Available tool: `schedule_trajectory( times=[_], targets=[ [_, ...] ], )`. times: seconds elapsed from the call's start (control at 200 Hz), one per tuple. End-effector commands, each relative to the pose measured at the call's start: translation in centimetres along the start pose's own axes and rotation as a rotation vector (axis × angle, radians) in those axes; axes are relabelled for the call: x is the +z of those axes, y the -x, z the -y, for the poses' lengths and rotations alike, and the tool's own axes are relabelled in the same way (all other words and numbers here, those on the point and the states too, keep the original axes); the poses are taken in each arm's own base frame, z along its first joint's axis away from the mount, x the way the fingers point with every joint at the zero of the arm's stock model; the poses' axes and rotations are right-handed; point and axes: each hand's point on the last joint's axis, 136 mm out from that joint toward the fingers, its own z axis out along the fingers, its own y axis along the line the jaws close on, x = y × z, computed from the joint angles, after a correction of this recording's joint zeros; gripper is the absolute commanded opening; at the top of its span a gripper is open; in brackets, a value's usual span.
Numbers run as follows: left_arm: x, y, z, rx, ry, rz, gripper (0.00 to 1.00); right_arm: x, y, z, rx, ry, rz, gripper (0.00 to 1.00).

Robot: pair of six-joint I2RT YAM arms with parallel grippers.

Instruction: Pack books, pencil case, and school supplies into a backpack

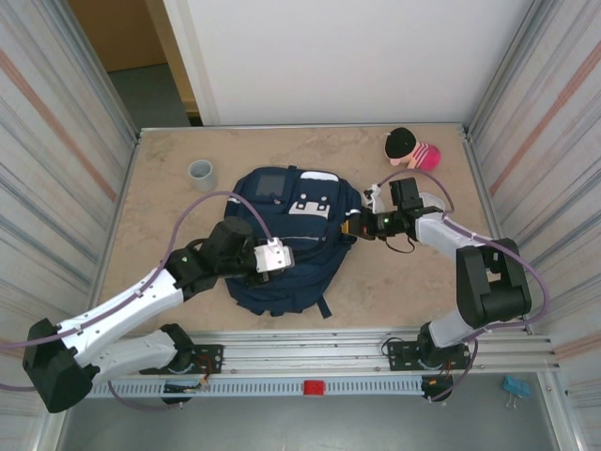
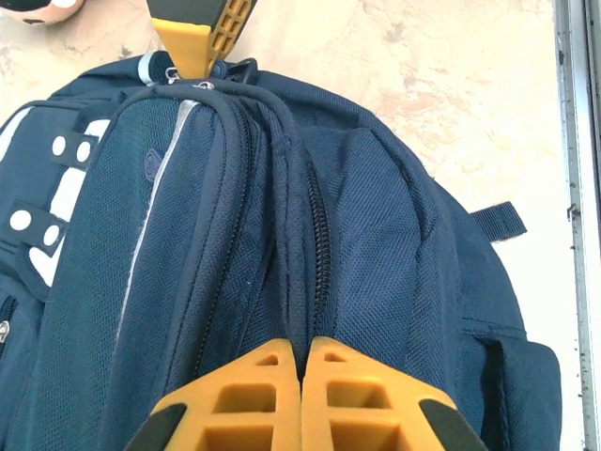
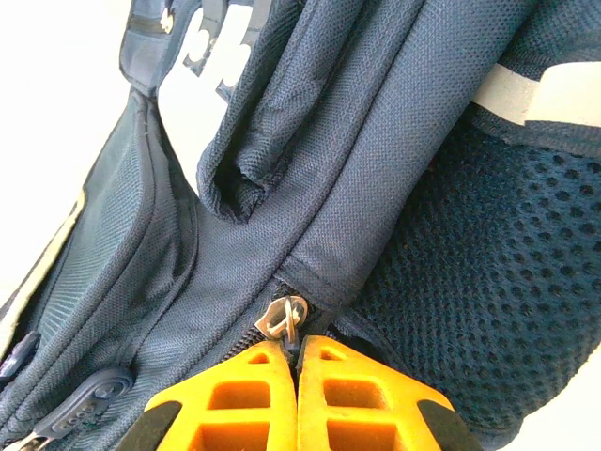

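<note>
Wears white shells along the long links of left arm [image 1: 122, 315] and right arm [image 1: 441, 230], with black housings at every joint. Trails a pale purple cable [image 1: 200, 199] off each one in loose loops. Glows with a tiny green light [image 1: 185, 256] apiece. Ends in yellow-orange fingers on left tool [image 2: 302, 376] and right tool [image 3: 299, 376], moulded with ribbed cut-outs, black at the outer corners.

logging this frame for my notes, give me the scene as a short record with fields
backpack: lying mid-table, front pocket up
left end effector: shut, tips against a zip seam on the backpack
right end effector: shut, tips at a zipper pull
grey cup: upright, beyond the backpack's left side
plush toy: far right of the table
</note>
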Motion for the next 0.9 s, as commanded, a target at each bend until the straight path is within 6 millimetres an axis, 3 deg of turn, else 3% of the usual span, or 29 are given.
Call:
schedule_trajectory(
  times=[0.0,0.07,0.225,0.326,0.571,0.897],
  targets=[
    [-1.1,-1.4,2.2,-0.059,-0.076,-0.037,0.00,-2.4,6.0,3.9,0.011,-0.195,0.228,0.00],
    [-1.0,-1.4,2.2,-0.067,-0.075,-0.043,0.04,-2.8,6.1,3.2,-0.010,-0.182,0.237,0.00],
    [-1.6,-0.7,1.5,-0.083,-0.041,-0.028,0.53,-4.4,5.8,0.9,-0.067,-0.150,0.272,0.28],
    [-2.3,-0.7,0.7,-0.068,0.017,-0.027,0.68,-5.7,4.9,-1.0,-0.123,-0.114,0.296,0.40],
    [-1.8,-3.2,-1.7,0.027,0.134,-0.177,0.82,-6.1,1.5,-4.4,-0.258,-0.059,0.277,0.48],
    [1.9,-1.3,-3.8,0.077,0.146,-0.138,0.86,-5.3,-0.4,-5.3,-0.287,-0.004,0.260,0.53]
  ],
)
